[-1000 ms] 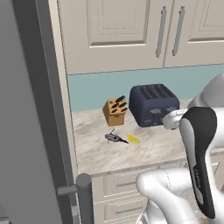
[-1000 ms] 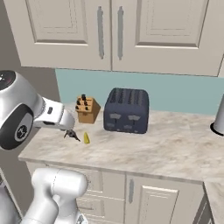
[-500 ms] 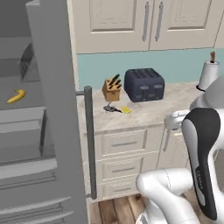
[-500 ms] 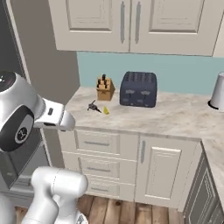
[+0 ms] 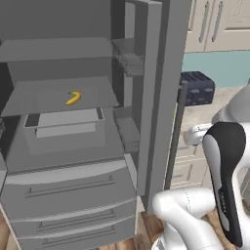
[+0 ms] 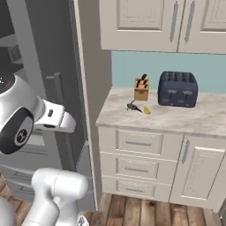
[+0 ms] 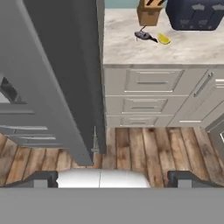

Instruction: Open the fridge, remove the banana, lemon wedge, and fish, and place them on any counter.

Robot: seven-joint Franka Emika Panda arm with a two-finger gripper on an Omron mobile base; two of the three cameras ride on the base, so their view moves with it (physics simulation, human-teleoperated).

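**Fridge open, banana on its shelf, fish and lemon wedge on the desk**

The fridge stands with its right door swung out, its long bar handle facing the cabinets. Inside, the banana lies alone on a grey shelf, above a shallow drawer and the closed lower drawers.

The fish and the lemon wedge lie on the desk, just beside each other, the fish to the left and the wedge to the right in the right base view. Both sit in front of a wooden knife block and to the left of a dark blue toaster. In the hand view the same pair shows near the top: fish, wedge, knife block behind them.

The claw is spread wide and pinches nothing; its two dark tips stand far apart at the bottom of the hand view (with wooden floor between them). It hangs over the floor in front of the cream drawers, beside the edge of the open fridge door. The fish and wedge are well apart from it, up on the desk; the banana is farther off, past the open door.
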